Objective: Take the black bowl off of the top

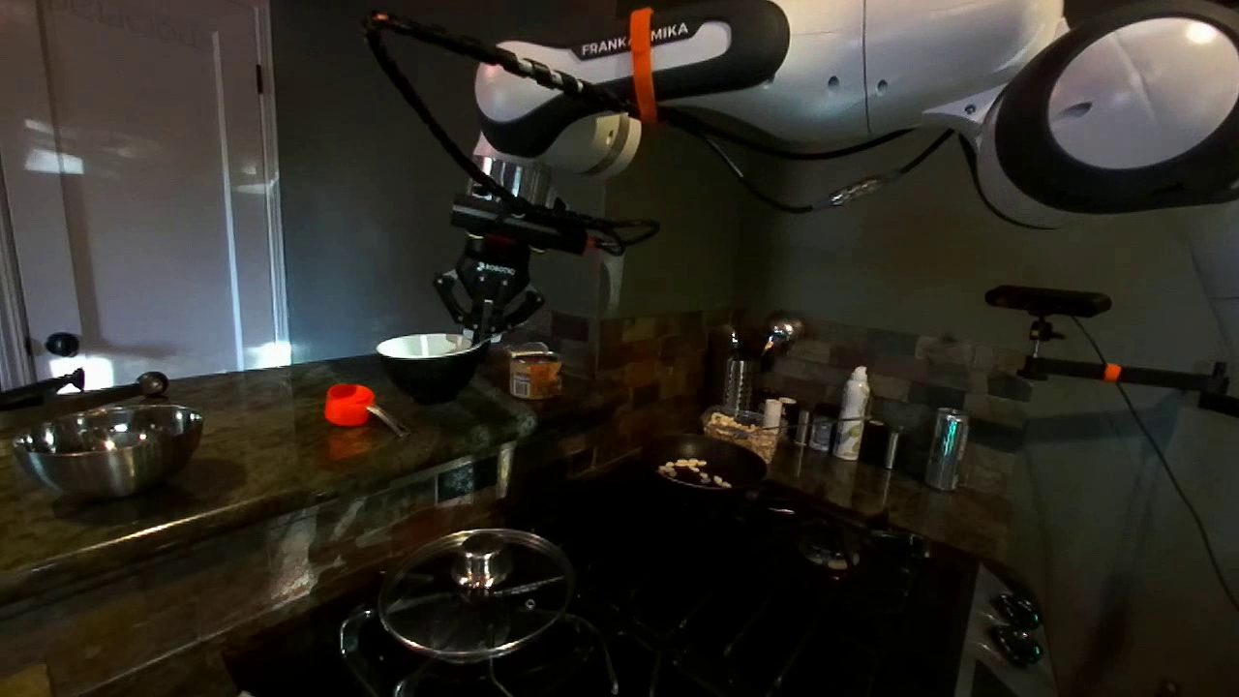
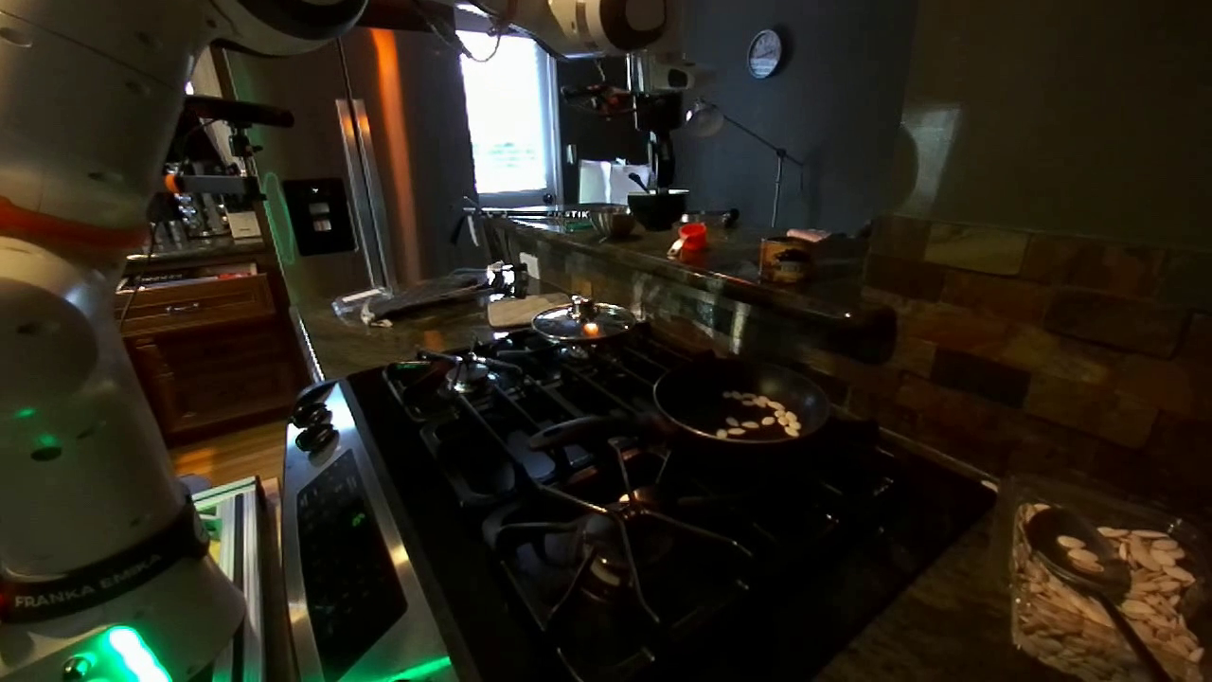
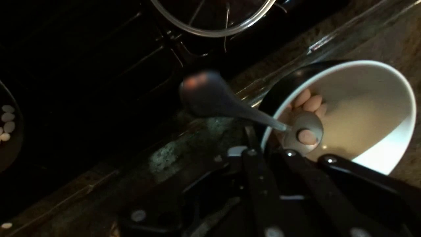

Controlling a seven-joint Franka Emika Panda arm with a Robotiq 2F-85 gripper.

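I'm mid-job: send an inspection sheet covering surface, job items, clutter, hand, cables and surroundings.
Surface: dark mottled stone counter, glossy.
Job items: small round black bowl, pale inside, holding a dark long-handled spoon and pale oval pieces; base contact unclear.
Clutter: shiny round steel bowl, red-orange cup with metal handle, orange-labelled container.
Hand: black two-finger hand, apparently closed on the bowl's rim.
Cables: black wrapped cable looping beside the white robot arm.
Surroundings: black gas stove, round glass lid, dark round frying pan.
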